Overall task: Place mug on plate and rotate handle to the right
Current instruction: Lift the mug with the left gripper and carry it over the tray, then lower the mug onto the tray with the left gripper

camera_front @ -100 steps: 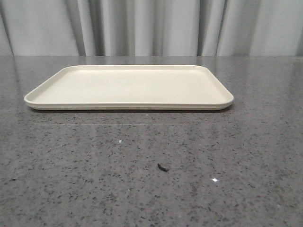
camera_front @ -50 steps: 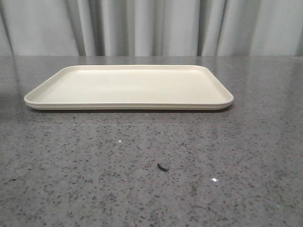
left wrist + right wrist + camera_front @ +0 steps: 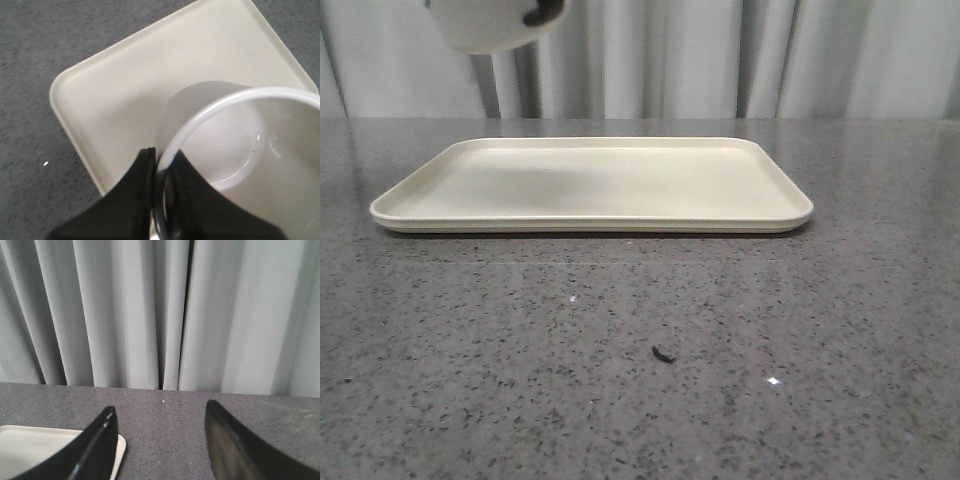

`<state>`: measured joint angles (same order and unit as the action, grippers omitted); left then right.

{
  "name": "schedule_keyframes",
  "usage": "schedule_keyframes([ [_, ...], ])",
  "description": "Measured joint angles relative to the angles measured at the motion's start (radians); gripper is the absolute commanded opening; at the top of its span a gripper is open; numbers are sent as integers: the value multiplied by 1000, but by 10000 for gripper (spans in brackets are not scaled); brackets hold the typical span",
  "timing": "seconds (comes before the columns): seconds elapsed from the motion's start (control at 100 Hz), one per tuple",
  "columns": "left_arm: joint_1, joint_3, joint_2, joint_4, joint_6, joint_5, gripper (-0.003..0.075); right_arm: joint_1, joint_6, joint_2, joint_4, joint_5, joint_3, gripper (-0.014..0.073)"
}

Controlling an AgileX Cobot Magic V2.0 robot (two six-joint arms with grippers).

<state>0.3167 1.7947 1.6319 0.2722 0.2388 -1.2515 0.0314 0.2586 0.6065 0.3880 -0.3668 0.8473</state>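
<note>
Since the earlier frame, the mug [image 3: 485, 25] has been brought in above the plate's [image 3: 590, 180] left end, its rim pinched by the left end effector [image 3: 161, 172]. Right end effector [image 3: 160, 440] is spread, nothing held.

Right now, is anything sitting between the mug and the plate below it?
Nothing visible. The mug hangs in the left tool, which grips its rim, above the left part of the plate. The plate's surface is bare in both views; a small dark speck lies on the table nearer the camera, off the plate.
</note>
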Motion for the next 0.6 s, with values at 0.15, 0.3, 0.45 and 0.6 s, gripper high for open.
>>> schedule_keyframes([
  [0.15,64,68,101,5,0,0,-19,0,0,0,0,-6,0,405],
  [0.3,81,86,169,9,0,2,-19,0,0,0,0,-12,0,405],
  [0.45,83,89,225,9,0,0,-19,0,0,0,0,-14,0,405],
  [0.6,83,89,250,9,0,0,-19,0,0,0,0,-14,0,405],
])
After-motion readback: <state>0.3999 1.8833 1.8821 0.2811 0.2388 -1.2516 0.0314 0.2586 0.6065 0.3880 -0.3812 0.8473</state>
